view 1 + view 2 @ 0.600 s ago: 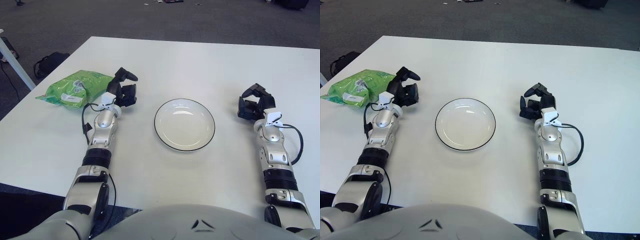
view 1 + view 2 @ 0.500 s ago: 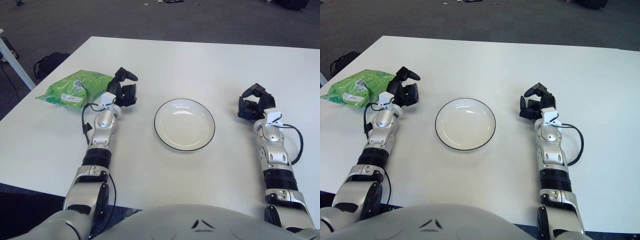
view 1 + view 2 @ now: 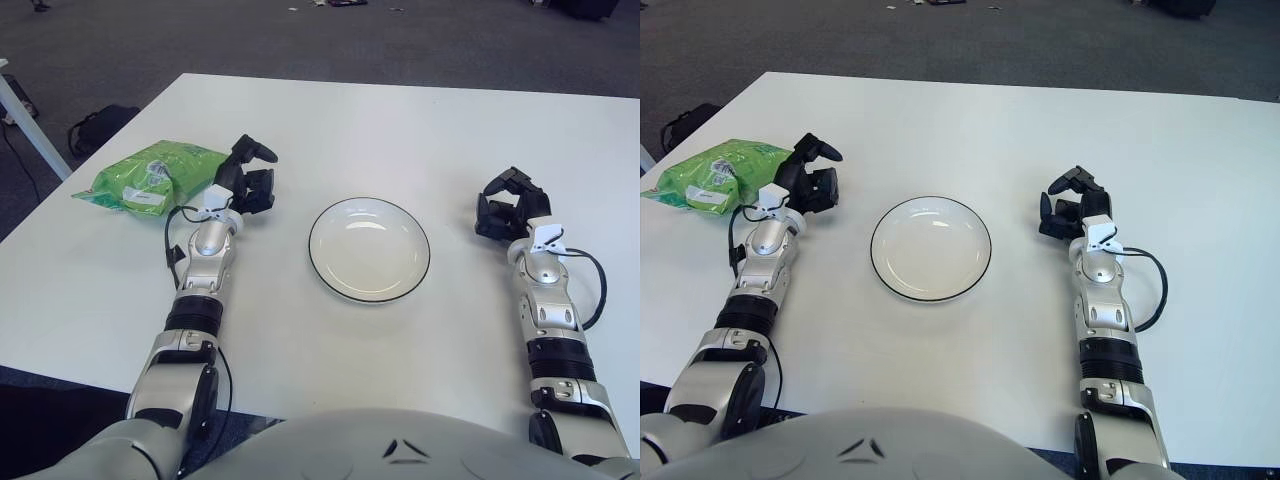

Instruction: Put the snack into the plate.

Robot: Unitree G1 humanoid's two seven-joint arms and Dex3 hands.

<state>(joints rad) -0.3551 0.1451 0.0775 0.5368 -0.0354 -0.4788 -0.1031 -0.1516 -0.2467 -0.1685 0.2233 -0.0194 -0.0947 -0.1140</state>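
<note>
A green snack bag [image 3: 147, 176] lies flat at the left side of the white table. An empty white plate [image 3: 369, 249] with a dark rim sits at the table's middle. My left hand [image 3: 247, 178] is just right of the bag, between bag and plate, fingers relaxed and holding nothing; I cannot tell whether it touches the bag. My right hand [image 3: 510, 205] shows to the right of the plate, fingers loosely curled, empty.
The white table [image 3: 400, 130] stretches far behind the plate. A black bag [image 3: 98, 127] lies on the dark floor off the table's left edge, near a white table leg [image 3: 28, 125].
</note>
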